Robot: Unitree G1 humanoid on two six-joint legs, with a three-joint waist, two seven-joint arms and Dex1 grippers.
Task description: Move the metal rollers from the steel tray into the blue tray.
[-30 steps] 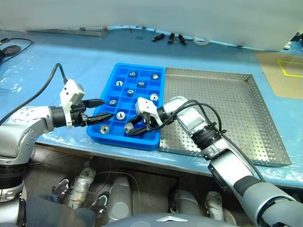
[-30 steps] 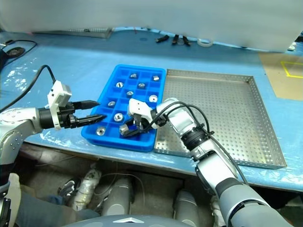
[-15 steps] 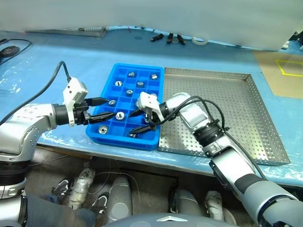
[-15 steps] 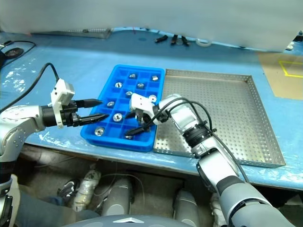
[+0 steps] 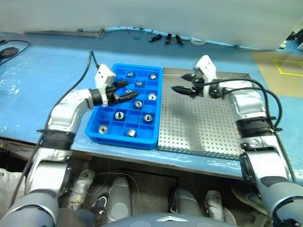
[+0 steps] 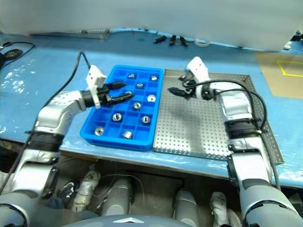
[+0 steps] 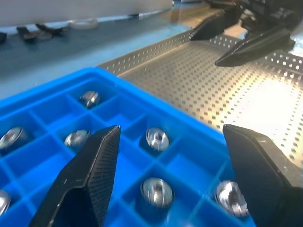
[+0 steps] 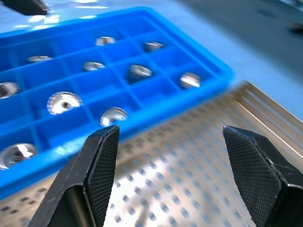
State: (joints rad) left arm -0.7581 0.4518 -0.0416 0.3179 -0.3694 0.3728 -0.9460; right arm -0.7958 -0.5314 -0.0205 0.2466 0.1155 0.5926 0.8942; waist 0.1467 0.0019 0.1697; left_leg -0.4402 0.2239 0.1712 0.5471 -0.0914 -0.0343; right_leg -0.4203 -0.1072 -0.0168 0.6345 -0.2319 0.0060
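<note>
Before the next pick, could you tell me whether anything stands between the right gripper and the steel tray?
Nothing visible does. The right gripper hangs open over the bare perforated floor of the steel tray. The metal rollers in view all sit in compartments of the blue tray.

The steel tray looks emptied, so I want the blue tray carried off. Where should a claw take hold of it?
Probably best to pinch across the blue tray at its near short wall, over an empty compartment, coming from the table's front edge. That wall is thin, upright and free, while the right side lies close beside the steel tray. The metal rollers sit loose, so keep it level.
</note>
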